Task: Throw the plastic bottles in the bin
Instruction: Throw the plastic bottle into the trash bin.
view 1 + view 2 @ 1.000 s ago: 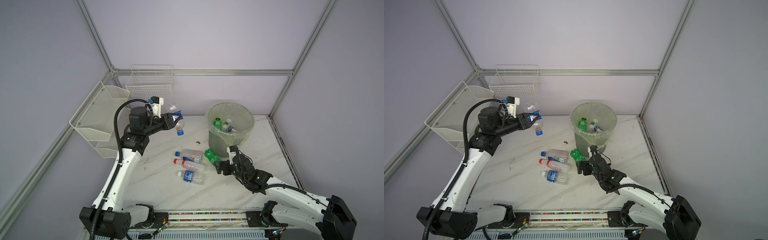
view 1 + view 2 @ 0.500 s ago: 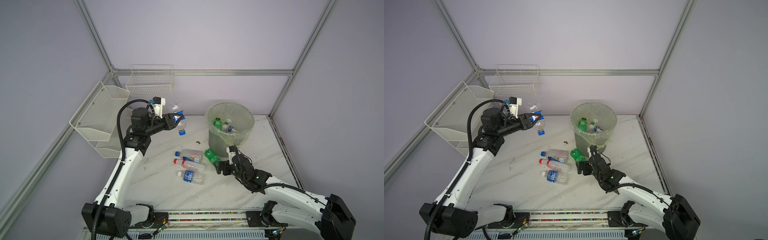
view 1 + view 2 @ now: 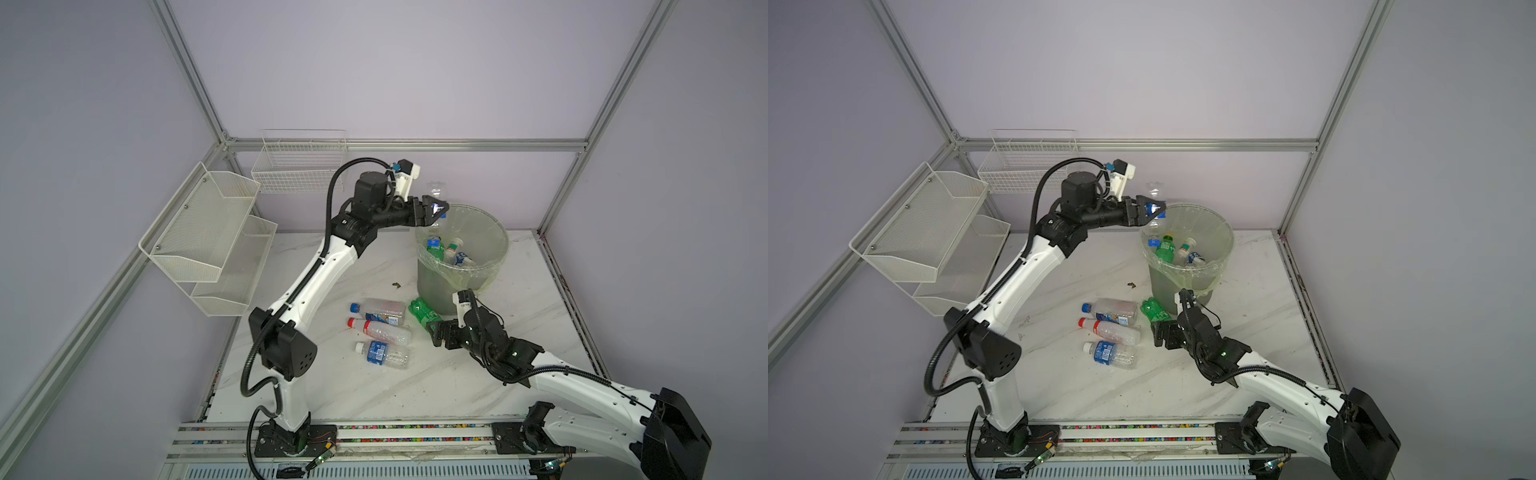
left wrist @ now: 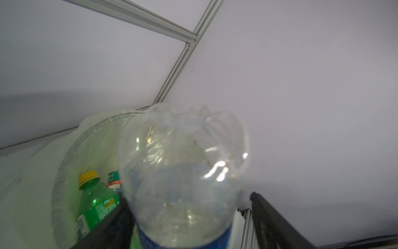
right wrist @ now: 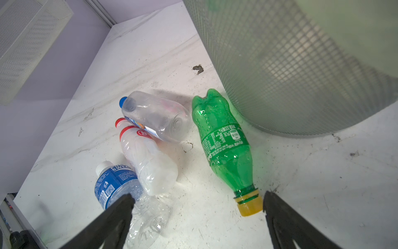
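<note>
We see the left gripper (image 3: 435, 209) above the rim of the bin (image 3: 432, 286). Its fingers are spread, and the blue-labelled bottle (image 4: 183, 172) stands base-up between them, with one finger visibly clear of it. The bin stands near the far edge of the tabletop (image 3: 519, 332) with other bottles (image 3: 435, 249) inside. Our right gripper (image 5: 198, 195) sits low over the tabletop, fingers wide apart and gripping nothing. The green bottle (image 5: 224, 146) lies just beside the bin's foot, its yellow cap near one finger. Three clear bottles (image 3: 380, 330) lie side by side near the tabletop's middle.
</note>
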You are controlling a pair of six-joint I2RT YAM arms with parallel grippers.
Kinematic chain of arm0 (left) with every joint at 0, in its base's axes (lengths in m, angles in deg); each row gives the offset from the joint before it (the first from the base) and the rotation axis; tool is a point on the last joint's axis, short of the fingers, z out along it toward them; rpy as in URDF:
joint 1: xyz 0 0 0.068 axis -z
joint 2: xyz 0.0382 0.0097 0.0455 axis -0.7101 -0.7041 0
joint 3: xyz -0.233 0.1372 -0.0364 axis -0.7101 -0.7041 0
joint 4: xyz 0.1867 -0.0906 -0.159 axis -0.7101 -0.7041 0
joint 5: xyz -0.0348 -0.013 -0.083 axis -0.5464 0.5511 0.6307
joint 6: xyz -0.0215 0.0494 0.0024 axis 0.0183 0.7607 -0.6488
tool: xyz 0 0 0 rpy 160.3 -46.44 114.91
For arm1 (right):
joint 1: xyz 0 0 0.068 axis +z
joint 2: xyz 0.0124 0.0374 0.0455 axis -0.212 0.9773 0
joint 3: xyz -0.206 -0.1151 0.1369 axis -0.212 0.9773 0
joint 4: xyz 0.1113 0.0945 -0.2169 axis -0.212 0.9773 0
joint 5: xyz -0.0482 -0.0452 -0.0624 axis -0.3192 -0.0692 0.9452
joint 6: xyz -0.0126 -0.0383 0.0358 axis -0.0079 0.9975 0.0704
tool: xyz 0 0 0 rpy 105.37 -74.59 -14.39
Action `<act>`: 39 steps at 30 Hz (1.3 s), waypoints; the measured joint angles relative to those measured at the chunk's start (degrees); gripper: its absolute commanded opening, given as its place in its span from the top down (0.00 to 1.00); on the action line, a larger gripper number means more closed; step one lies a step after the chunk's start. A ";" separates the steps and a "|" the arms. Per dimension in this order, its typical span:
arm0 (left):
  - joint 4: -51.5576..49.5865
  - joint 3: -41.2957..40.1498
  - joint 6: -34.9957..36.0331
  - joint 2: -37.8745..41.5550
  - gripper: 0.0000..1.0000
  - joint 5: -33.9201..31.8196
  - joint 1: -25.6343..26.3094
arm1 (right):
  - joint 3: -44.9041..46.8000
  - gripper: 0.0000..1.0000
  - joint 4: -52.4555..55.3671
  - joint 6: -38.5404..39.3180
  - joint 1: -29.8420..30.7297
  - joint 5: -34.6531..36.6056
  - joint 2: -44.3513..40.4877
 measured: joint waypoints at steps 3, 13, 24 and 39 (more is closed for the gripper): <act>-6.12 2.64 1.03 -1.68 0.00 -1.99 -0.33 | -0.42 0.03 0.13 0.00 0.00 0.09 -0.83; -5.46 -13.60 1.75 22.08 0.00 -8.68 -7.72 | -0.42 0.03 0.76 0.00 0.00 0.22 -3.19; -5.79 -25.75 2.95 27.56 0.00 -10.97 -12.92 | -0.24 0.03 1.03 0.02 0.00 0.39 -3.19; -8.26 -38.23 2.95 28.65 0.00 -11.78 -21.40 | -0.13 0.03 1.90 1.46 0.00 1.66 2.16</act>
